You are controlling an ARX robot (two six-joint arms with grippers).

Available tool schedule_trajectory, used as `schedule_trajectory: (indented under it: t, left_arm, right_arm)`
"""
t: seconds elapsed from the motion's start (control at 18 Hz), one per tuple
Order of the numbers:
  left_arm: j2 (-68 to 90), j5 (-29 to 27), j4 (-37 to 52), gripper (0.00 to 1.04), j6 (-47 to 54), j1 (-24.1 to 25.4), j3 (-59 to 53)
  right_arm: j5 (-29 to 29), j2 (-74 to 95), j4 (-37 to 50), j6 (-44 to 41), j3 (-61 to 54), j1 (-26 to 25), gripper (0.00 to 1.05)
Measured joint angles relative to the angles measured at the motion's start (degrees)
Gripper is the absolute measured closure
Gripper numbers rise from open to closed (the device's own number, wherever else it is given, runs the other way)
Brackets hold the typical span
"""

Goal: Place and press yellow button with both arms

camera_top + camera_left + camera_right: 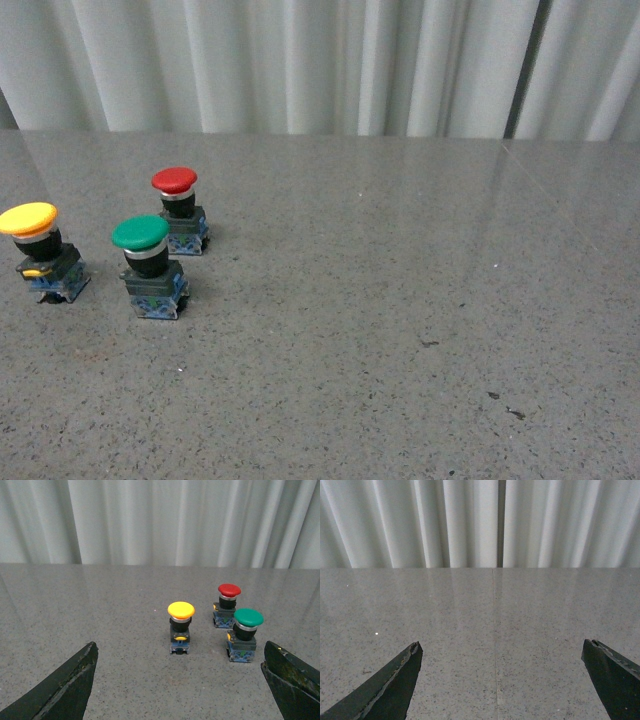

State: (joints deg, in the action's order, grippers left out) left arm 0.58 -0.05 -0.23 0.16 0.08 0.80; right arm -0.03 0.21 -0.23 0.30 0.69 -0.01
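The yellow button (30, 220) stands upright at the far left of the grey table, with a round yellow cap, black collar and dark base. In the left wrist view the yellow button (180, 611) sits ahead of my left gripper (181, 652), which is open with nothing between its fingers. My right gripper (501, 650) is also open, over bare tabletop, and no button shows in its view. Neither arm appears in the front view.
A green-capped button (141, 235) stands just right of the yellow one, and a red-capped button (175, 182) stands behind it. A grey speckled table (400, 300) stretches to the right. White pleated curtains (320, 60) hang behind the table's far edge.
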Motion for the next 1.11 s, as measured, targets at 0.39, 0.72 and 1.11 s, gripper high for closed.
schedule_trajectory:
  t: [0.39,0.72,1.11]
  left_arm:
    - [0.0,0.0,0.0,0.07,0.0,0.0,0.0]
    - [0.0,0.0,0.0,0.07,0.0,0.0,0.0]
    - [7.0,-13.1,-13.0,0.07,-3.0,-6.6,5.2]
  right_arm:
    - [0.0,0.0,0.0,0.0,0.0,0.0,0.07]
    - [0.0,0.0,0.0,0.0,0.0,0.0,0.07]
    - [0.1,0.0,-0.1,0.0,0.0,0.0,0.07]
